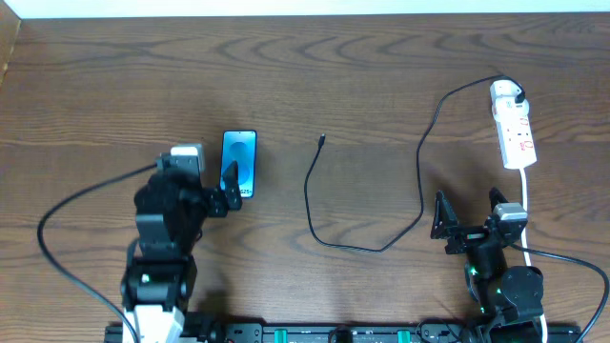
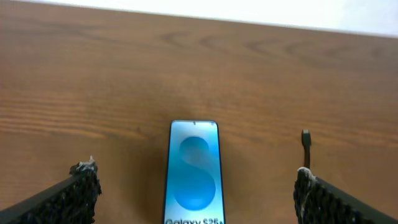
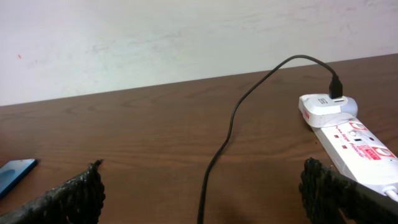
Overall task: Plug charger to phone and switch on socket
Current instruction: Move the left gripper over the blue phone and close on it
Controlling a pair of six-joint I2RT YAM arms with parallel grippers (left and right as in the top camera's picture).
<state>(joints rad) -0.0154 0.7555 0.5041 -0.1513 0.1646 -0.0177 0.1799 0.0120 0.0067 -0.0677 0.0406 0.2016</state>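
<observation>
While the phone [image 1: 239,162] lay flat, screen up, left of the table's [image 1: 381,57] middle, the charger [image 1: 310,195] trailed beside it. Its plug tip [image 1: 323,142] lay apart from the phone, and its white adapter [image 1: 505,92] sat in the socket [image 1: 519,138] at far right. The left gripper [image 2: 196,183] hung spread wide about the phone. The right gripper [image 1: 467,217] stood open near the socket.
</observation>
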